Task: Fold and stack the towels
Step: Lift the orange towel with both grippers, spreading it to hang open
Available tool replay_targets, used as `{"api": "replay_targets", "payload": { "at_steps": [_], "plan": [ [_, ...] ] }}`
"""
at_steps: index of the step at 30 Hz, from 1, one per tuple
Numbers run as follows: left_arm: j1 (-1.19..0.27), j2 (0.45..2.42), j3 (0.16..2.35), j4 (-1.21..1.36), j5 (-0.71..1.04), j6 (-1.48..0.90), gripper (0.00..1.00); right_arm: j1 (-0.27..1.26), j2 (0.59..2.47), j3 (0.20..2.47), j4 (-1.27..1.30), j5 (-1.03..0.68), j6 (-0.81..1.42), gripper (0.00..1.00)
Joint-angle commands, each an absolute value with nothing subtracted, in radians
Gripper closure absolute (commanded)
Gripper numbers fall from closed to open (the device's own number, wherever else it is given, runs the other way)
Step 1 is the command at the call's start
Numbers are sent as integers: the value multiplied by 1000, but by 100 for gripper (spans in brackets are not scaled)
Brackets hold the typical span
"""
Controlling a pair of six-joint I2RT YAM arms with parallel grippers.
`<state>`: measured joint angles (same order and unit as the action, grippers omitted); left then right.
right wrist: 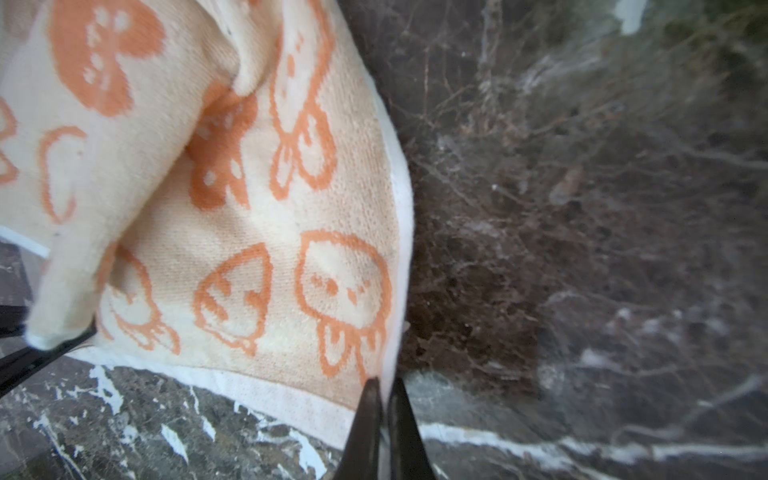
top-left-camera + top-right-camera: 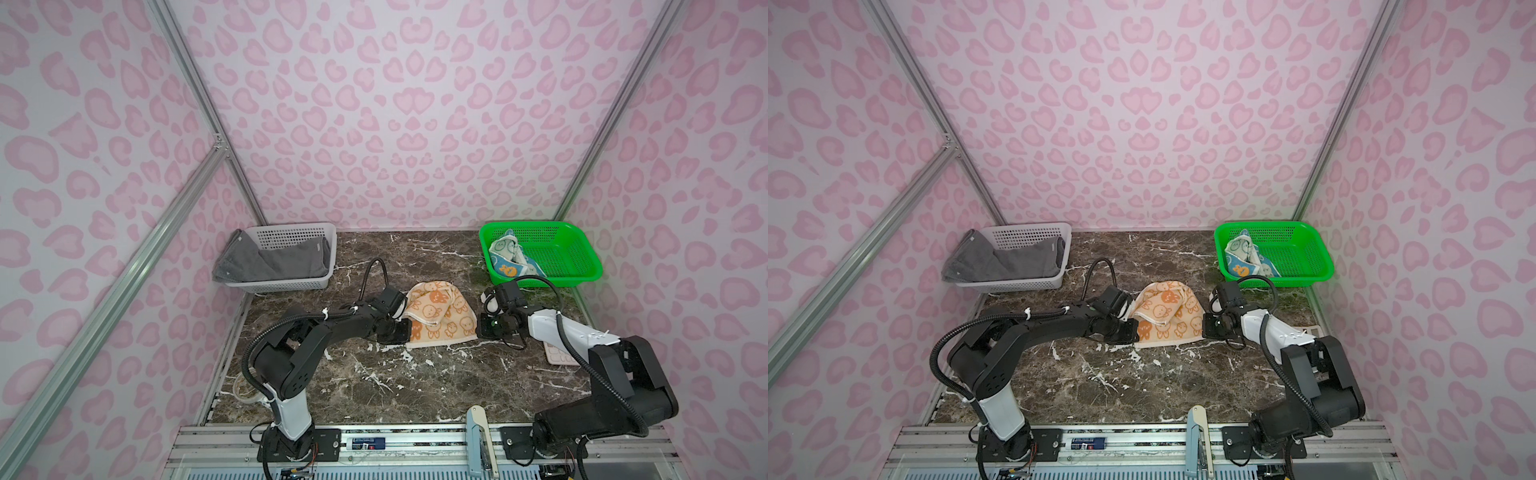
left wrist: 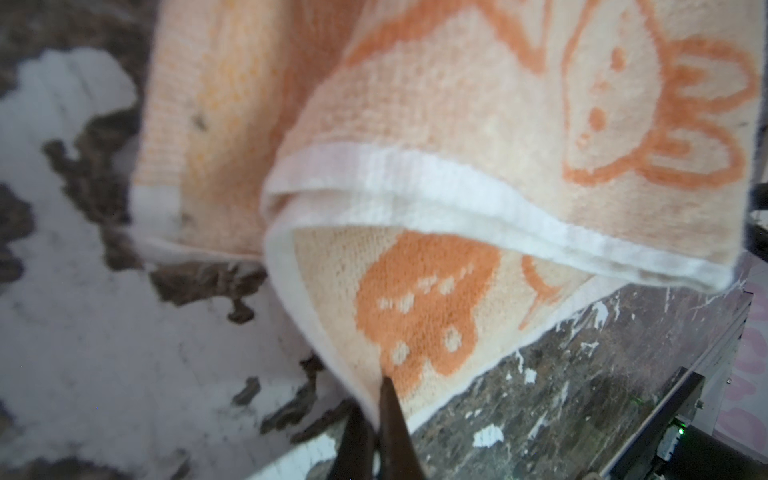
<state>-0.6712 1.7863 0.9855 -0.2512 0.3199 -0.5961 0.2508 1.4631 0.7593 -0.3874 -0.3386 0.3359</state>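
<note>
Noting bare marble tabletop (image 2: 374,382) on the arms' side of the cloth: ample room to spread and fold. Far left, white basket (image 2: 282,284), dark grey towel (image 2: 266,259) slumped over its wall. Far right, green basket (image 2: 573,253), blue towel (image 2: 509,257) crumpled inside. Centre, orange towel (image 2: 440,316), rumpled, part-doubled; soft, light, limp, likely to sag between holds. Left gripper (image 3: 374,409) and right gripper (image 1: 384,386) each pinched tight on a white-hemmed near corner.

Robot lab booth: aluminium frame (image 2: 137,259), pink-print walls (image 2: 395,104), marble-look tabletop (image 2: 415,386)
</note>
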Motion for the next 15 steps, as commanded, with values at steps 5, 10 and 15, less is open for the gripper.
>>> {"api": "replay_targets", "payload": {
  "at_steps": [5, 10, 15],
  "plan": [
    [-627, 1661, 1095, -365, 351, -489, 96, 252, 1379, 858, -399, -403, 295, 100],
    [-558, 1549, 1260, -463, 380, -371, 96, 253, 1335, 1049, -432, -446, 249, 100],
    [-531, 1432, 1417, -536, 365, -249, 96, 253, 1271, 1219, -448, -486, 216, 100]
  ]
}}
